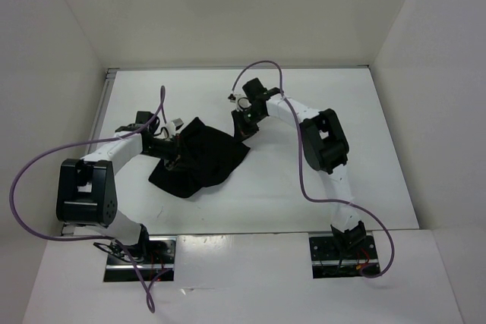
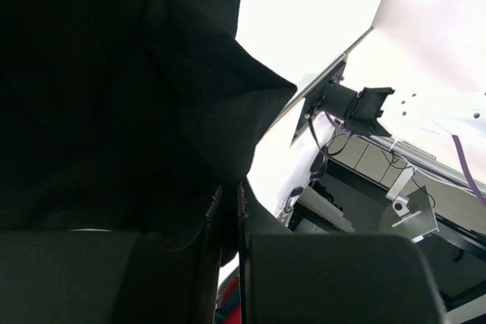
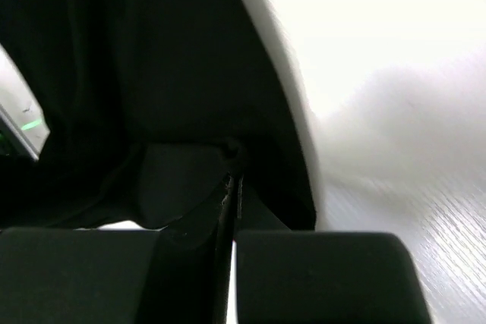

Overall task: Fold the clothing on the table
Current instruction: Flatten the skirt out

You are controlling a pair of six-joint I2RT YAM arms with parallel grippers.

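Top external view: black clothing lies bunched just left of centre on the white worktop. Left gripper is clenched on its left edge; the left wrist view shows fabric pinched between nearly closed jaws. Right gripper is clamped on the upper right corner, with cloth caught at the tips in the right wrist view.

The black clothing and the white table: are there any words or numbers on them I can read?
None. The clothing is plain black and the table is plain white, with no words, numbers or signs to read in any view.
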